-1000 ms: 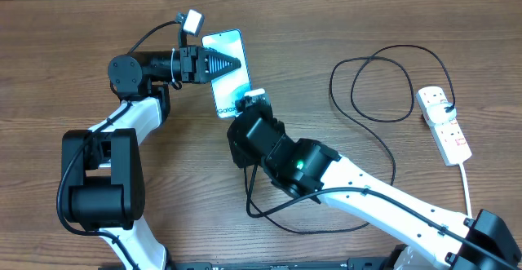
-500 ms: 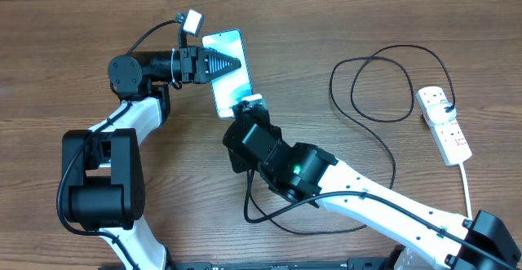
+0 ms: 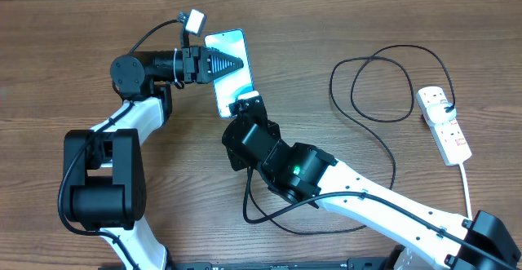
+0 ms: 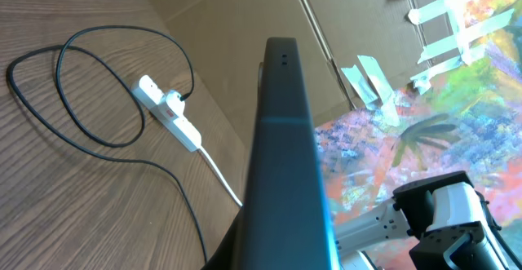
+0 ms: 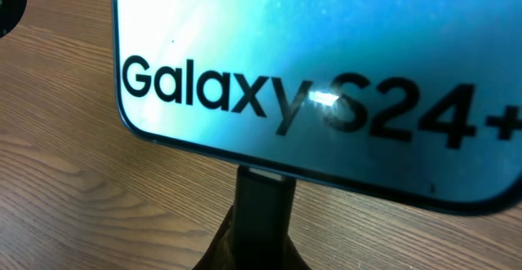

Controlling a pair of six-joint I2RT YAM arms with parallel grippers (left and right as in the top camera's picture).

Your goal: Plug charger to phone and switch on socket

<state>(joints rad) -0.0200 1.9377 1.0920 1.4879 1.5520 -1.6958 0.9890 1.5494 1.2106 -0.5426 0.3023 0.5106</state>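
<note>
Where the overhead view fails: the right gripper (image 3: 247, 104) and its wrist cover the lower end of the phone (image 3: 232, 86), so the spot where the charger (image 5: 265, 190) meets the phone is hidden from above.
Right wrist view: only the phone's bottom strip shows, and the "Galaxy S24+" lettering is cut off at the right edge. The fingers (image 5: 257, 247) are a dark blur at the bottom of the frame.
Left wrist view: the phone appears edge-on as a dark slab with a thin blue sliver, and the base of it runs out of frame.
Charger: its black end stands upright out of the right gripper, with its top touching the middle of the phone's bottom edge. Whether it is seated inside cannot be told. The rest of the charger loops over the desk (image 3: 391, 25) towards the socket (image 3: 443, 123).
Right gripper: clamped on the charger's end, just below the phone.
Left gripper (image 3: 238, 61): closed on the phone from its long side, with the tip over the screen.
Phone: screen up, between the two grippers. It is held up off the desk.
Socket: at the desk's right edge, well apart from both grippers. Its red switches are too small to read.
</note>
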